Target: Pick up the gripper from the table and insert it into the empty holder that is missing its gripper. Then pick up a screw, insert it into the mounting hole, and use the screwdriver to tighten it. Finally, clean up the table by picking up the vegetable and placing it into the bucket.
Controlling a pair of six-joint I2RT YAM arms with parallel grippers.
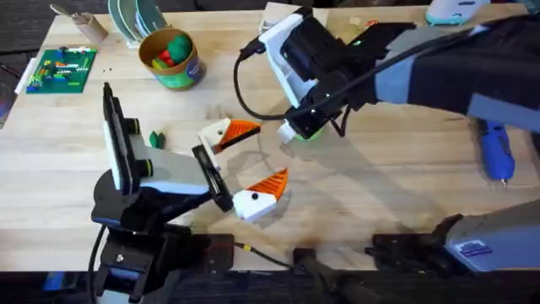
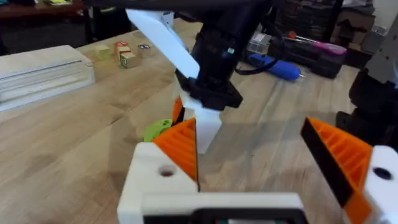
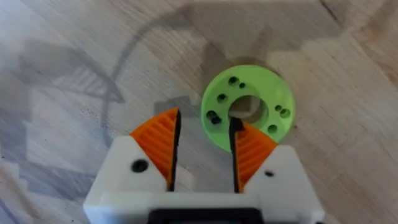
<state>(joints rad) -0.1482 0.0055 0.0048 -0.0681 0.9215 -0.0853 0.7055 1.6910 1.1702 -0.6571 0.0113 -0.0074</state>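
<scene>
My right gripper [image 3: 205,134] hangs just above the table, open by a narrow gap with nothing between its orange pads; one pad overlaps the rim of a bright green disc [image 3: 249,106]. In the overhead view the right gripper [image 1: 297,128] is near the table's middle. My left gripper [image 1: 249,165] lies low and open, pointing at it. The dark green vegetable [image 1: 155,139] lies just behind the left arm. The bucket [image 1: 171,57] stands at the back left with toys inside. The blue screwdriver [image 1: 496,152] lies at the far right. The loose gripper and the holder are out of view; a dark screw stands in a hole of the disc.
A green toy-brick baseplate [image 1: 61,69] lies at the far left. Small wooden blocks [image 2: 124,55] and a white box [image 2: 43,68] sit beyond the disc [image 2: 158,129] in the left wrist view. A black cable loops by the right arm.
</scene>
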